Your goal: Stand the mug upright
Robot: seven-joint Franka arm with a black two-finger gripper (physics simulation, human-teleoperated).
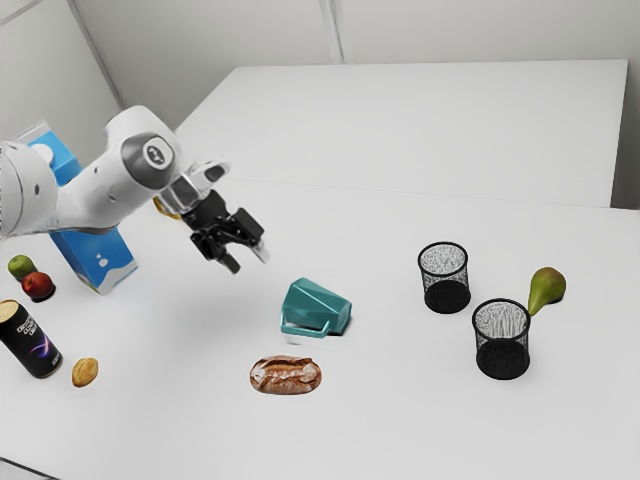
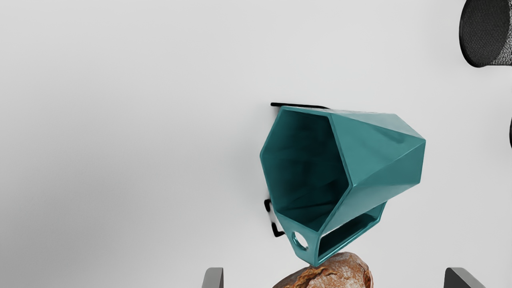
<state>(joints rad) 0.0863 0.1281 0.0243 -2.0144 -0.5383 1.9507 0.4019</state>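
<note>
The claw is hovering above the desk, left of the centre of the exterior view, its two fingers standing wide apart with nothing between them. The white arm is reaching in from the left of that frame and angling down to the claw. The teal mug is lying on its side near the middle of the frame, down and to the right of the claw. Its open mouth is facing the exterior view's left, its narrower base is pointing right, and its handle is sticking out toward the lower edge. Just below the mug, a crusty bread loaf is resting on the desk.

At the right of the frame, two black mesh cups are standing upright, one higher up and the other lower and farther right. A green pear is sitting beside them, its narrow end pointing down toward the lower cup. Over at the left, a blue and white carton is standing behind the arm. A green apple and a red apple are sitting at the left edge, above a black can. A small yellowish-brown lump is lying right of the can.
</note>
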